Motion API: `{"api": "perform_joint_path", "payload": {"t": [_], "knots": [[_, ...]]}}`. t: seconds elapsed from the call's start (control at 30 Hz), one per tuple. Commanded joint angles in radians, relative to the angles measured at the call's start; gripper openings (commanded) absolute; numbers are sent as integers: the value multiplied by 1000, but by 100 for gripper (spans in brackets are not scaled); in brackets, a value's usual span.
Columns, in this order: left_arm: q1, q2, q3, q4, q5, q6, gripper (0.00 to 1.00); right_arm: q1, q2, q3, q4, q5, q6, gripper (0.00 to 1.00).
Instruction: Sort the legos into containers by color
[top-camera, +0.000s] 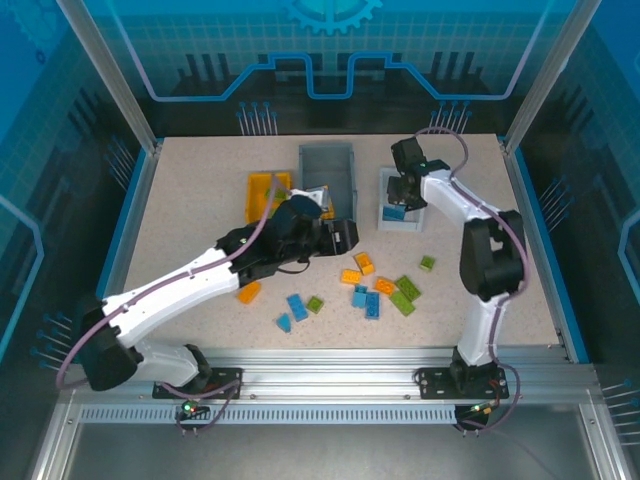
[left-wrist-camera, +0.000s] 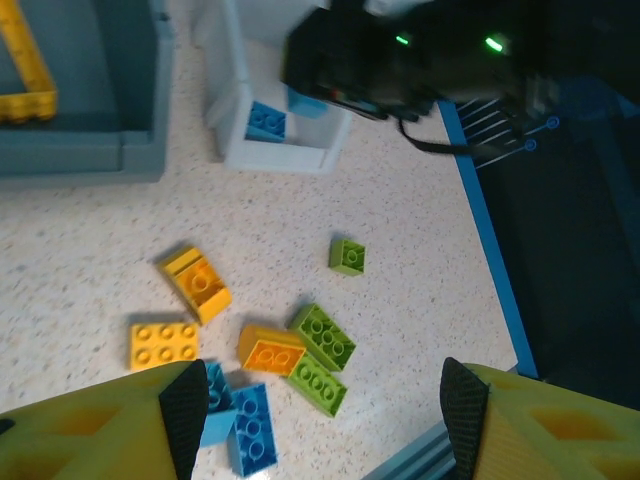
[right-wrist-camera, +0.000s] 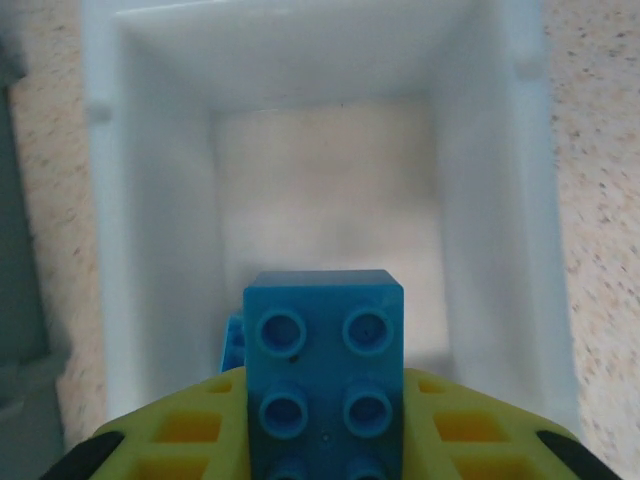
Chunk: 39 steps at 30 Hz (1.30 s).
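On the desk (top-camera: 180, 230) stand a grey bin (top-camera: 327, 165), an orange bin (top-camera: 262, 186) to its left and a white bin (right-wrist-camera: 150, 220) to its right. The left fingers (left-wrist-camera: 185, 415) are spread wide and empty above loose orange, blue and green legos (left-wrist-camera: 300, 355) on the desk, while the right fingers (right-wrist-camera: 180, 435) pinch a blue brick (right-wrist-camera: 325, 350) over the white bin. An orange frame (left-wrist-camera: 25, 70) lies in the grey bin, and a second brick (left-wrist-camera: 265, 120), also blue, in the white one.
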<state>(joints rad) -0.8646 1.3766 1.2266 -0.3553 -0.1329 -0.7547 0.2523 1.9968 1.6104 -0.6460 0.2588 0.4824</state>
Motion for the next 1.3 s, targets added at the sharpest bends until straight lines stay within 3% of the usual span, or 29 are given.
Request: {"api": "perform_joint_path", "payload": {"t": [0.0,0.2,0.4,0.53,0.7,0.8,1.0,1.1,1.27], "knots": [[-17,70,74,17,4,72,67,-28,101,142,-109,-41,15,25],[-22,82,95,-36,-48,83,68,-40,172,221,-133,-73,6,46],[11,-30,6,-136,-105,46,69,-6,42,169,-95,-55,-29,57],[95,-158,-113,-233,-137,-26,69,60,-138,70,-50,10,-42,53],[321,-320,-297,-347,-102,-121,71,244,-458,-241,154,59,-88,53],[445,-366,-380,-337,-56,-126,73,338,-555,-351,171,79,-58,51],[680,-262,-472,-219,98,-117,73,509,-694,-546,224,112,0,27],[725,-147,-455,-169,123,-118,73,589,-733,-598,238,112,20,23],[731,-16,-437,-104,108,-146,77,696,-745,-630,212,134,71,24]]}}
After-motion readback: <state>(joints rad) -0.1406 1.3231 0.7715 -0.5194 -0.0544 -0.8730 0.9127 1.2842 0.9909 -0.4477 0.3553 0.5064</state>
